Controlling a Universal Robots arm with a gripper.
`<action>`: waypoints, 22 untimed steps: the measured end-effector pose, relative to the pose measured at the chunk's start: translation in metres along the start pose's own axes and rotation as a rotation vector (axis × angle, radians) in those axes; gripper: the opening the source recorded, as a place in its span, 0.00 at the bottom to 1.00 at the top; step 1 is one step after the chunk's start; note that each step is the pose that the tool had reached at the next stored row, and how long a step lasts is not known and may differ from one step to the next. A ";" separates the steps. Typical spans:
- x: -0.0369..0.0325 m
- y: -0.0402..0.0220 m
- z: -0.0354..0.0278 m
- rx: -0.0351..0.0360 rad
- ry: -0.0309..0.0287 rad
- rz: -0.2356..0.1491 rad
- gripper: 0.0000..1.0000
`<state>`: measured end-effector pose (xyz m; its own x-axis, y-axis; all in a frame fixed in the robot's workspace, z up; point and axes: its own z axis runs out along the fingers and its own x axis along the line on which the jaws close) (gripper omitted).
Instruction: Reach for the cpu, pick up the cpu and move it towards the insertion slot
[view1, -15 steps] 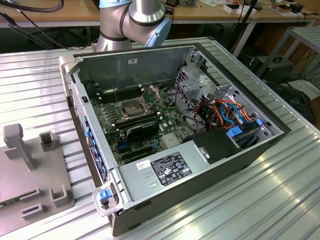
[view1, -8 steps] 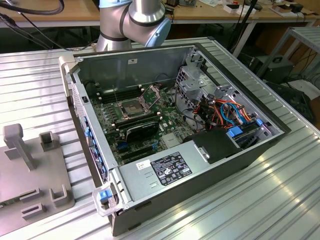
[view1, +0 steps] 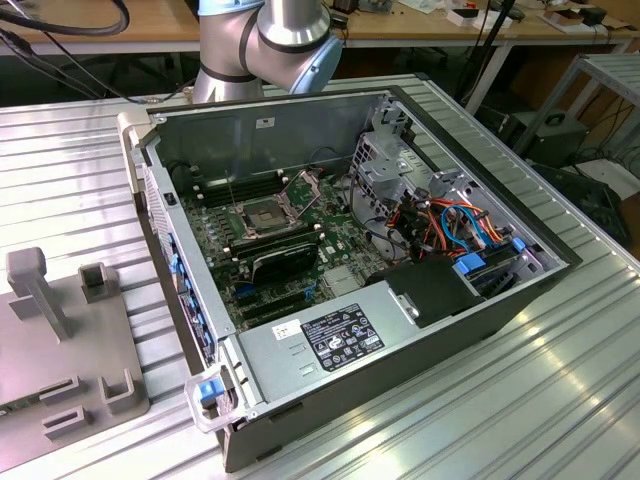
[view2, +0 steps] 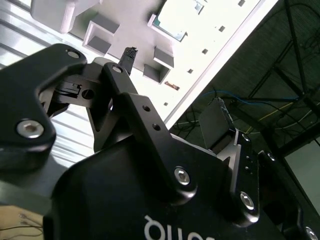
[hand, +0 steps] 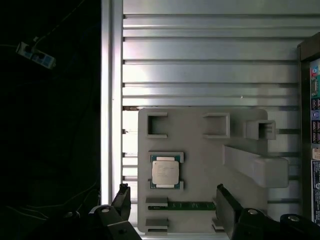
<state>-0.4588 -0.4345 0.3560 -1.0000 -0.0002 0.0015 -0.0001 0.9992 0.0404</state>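
Claw: black matte metal, two fingers spread wide apart, empty, touching nothing. The second wrist view shows its flat black linkage bars fastened with hex-socket screws. Cpu: small thin square with a pale silvery-tan lid and green edges on two opposite sides. It lies flat in a shallow nest on the fixture plate, in line with the gap between the fingers, near their tips but clear of both. Fixture plate: matte grey slab with rounded corners, carrying raised U-shaped brackets and one long sloped block. In the exterior view it lies at eight o'clock, beside the computer case. Bench: silvery ribbed aluminium, glossy, with parallel grooves. Computer case: open box of grey sheet metal at the exterior view's centre, with a green motherboard inside. Insertion slot: square socket with a silver metal frame and dark centre, at ten o'clock within the case. Its hinged retention plate stands tilted up at the socket's one o'clock edge. Arm: silver-grey rounded joints, blue-capped, at twelve o'clock behind the case.
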 end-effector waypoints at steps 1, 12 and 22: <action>0.0000 0.0000 0.0007 0.0000 0.0000 0.000 0.78; 0.0000 -0.0002 0.0049 0.0001 0.0000 0.000 0.78; 0.0000 -0.0003 0.0083 0.0000 0.0000 0.000 0.78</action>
<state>-0.4588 -0.4345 0.3477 -1.0000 -0.0002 0.0015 -0.0001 0.9992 0.0403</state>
